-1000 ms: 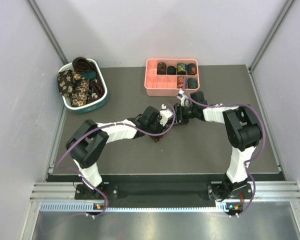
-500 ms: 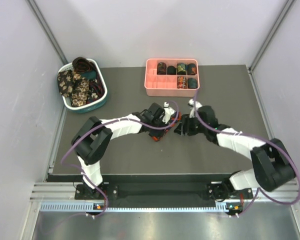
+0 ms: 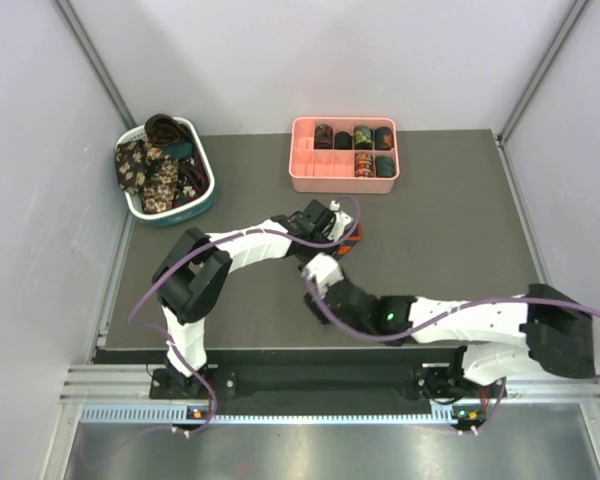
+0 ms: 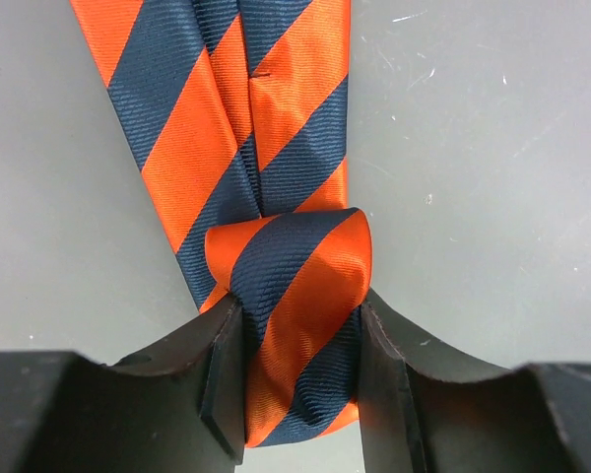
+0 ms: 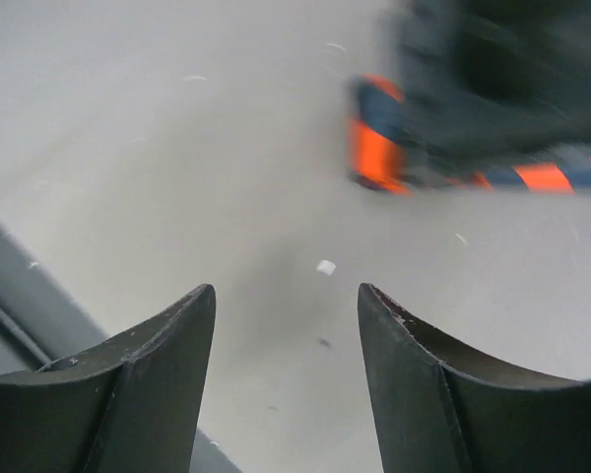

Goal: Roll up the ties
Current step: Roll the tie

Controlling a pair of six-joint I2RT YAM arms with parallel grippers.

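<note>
The dark table (image 3: 450, 230) is seen from above with the white-and-teal basket (image 3: 206, 200) at its far left, in which unrolled ties (image 3: 148, 172) are heaped, and the pink tray (image 3: 325, 180) at the far middle, where finished rolls (image 3: 363, 136) are already slotted into the right-hand compartments. The orange-and-navy striped tie (image 3: 352, 241) is laid on the table around the middle, just near of the tray. Rolling is judged to be the step in hand. In the left wrist view a small coil (image 4: 295, 281) has been started at one end, and it is pinched narrowly by the left gripper (image 4: 300, 340), one finger (image 4: 222, 379) pressed to each side of the roll. The unrolled strip (image 4: 227, 99) is stretched flat away from the coil. The right gripper (image 3: 321, 282) is held raised just near of the coil. In its own blurred view the jaws are spread wide around nothing, with bare table between them and the tie ahead. For the next move the coil would probably need to be turned over onto the flat strip without the pinch being loosened. The free claw could be set on the strip to keep it straight, lest the layers slip sideways.
</note>
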